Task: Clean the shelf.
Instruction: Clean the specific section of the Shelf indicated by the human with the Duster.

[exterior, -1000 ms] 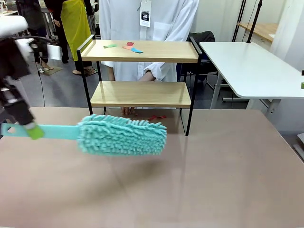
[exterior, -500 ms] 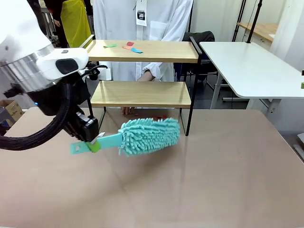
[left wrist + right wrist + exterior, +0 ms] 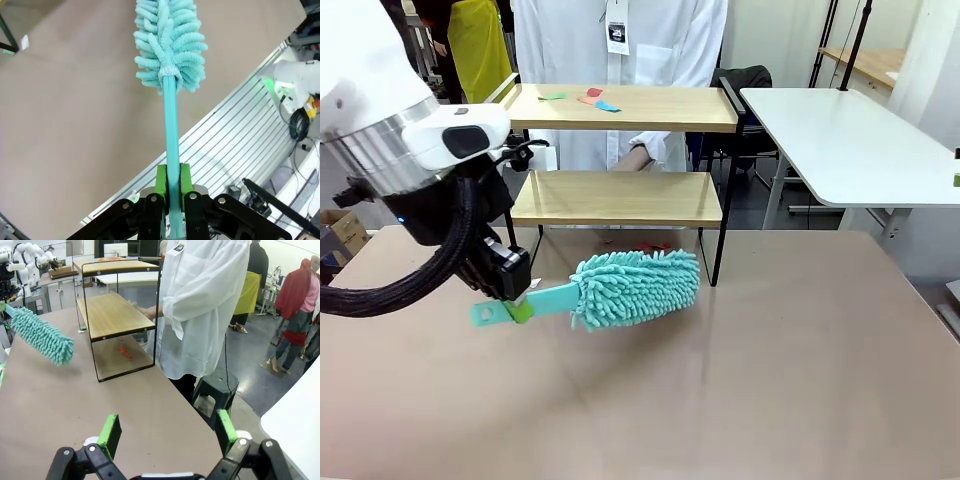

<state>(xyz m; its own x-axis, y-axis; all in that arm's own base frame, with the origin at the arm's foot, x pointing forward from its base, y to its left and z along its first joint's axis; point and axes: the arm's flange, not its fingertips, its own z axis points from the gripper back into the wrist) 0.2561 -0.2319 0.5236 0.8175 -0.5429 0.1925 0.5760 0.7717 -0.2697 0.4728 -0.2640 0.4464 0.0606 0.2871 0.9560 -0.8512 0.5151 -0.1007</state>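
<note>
The shelf [image 3: 620, 108] stands at the table's far edge, with two wooden boards in a black frame. Green, red and blue paper scraps [image 3: 592, 97] lie on its top board. Red scraps [image 3: 645, 245] lie on the table under the lower board. My left gripper [image 3: 515, 300] is shut on the handle of a teal fluffy duster [image 3: 635, 287], whose head hovers just in front of the shelf's lower right leg. Down the left wrist view the green pads [image 3: 161, 181] clamp the handle and the duster head [image 3: 170, 45] points away. My right gripper [image 3: 167, 432] is open, far from the shelf [image 3: 112, 315] and the duster [image 3: 42, 335].
A person in a white coat [image 3: 620, 40] stands right behind the shelf, one hand [image 3: 635, 158] near the back of the lower board. A white table [image 3: 840, 140] stands at the right. A black stool [image 3: 215, 390] is beside the person. The brown table [image 3: 770, 380] has free room in front.
My left arm swung in from the far left, carrying the duster right and closer to the shelf. Over the last half second it barely moved.
</note>
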